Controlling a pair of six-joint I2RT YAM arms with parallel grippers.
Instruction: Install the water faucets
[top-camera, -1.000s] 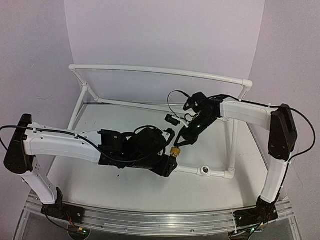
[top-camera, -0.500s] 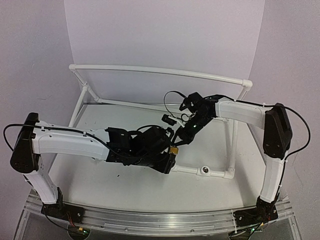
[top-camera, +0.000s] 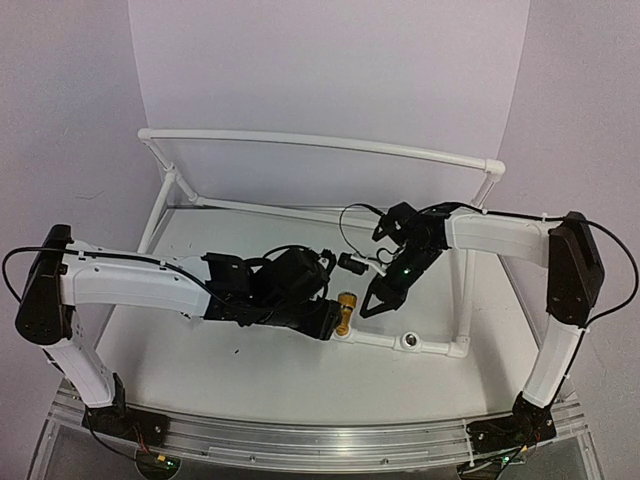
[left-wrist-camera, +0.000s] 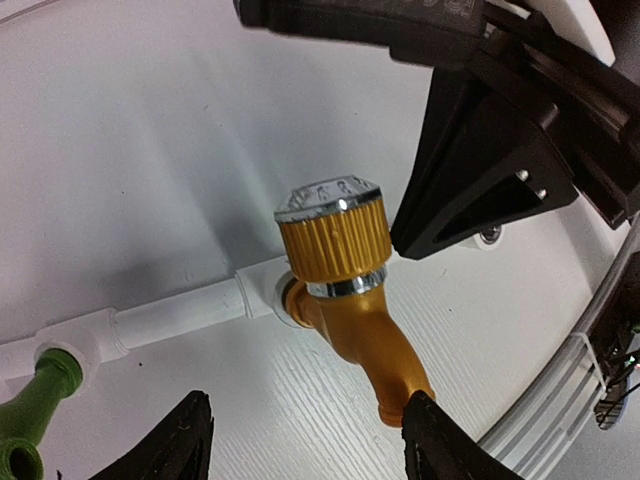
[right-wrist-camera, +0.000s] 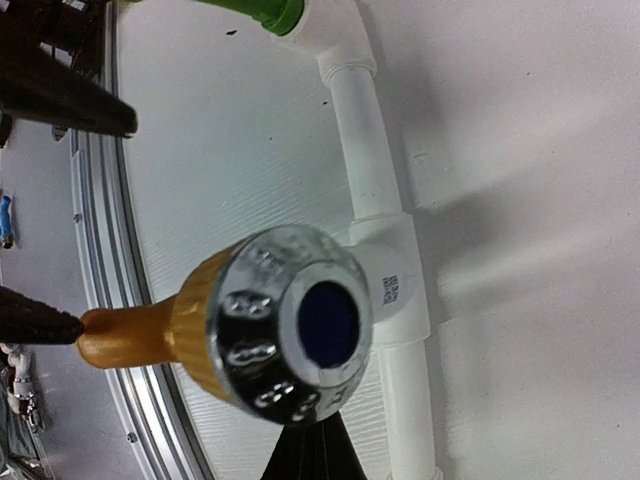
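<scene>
**Gold faucet (left-wrist-camera: 345, 300) seated in a socket of the white pipe frame (left-wrist-camera: 170, 320).**
Left gripper (left-wrist-camera: 305, 415) open, its fingers on either side of the spout, one fingertip at the spout's end. Right gripper (top-camera: 373, 303) closed, just beside the knob. Green faucet (left-wrist-camera: 45, 385) occupies the neighbouring socket.

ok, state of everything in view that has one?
brass faucet: plugged into a pipe frame socket, not clamped.
green faucet: plugged into the next socket along.
corner socket: no faucet in it.
left gripper: open, fingers either side of the brass spout.
right gripper: shut, empty, tip beside the brass knob.
</scene>
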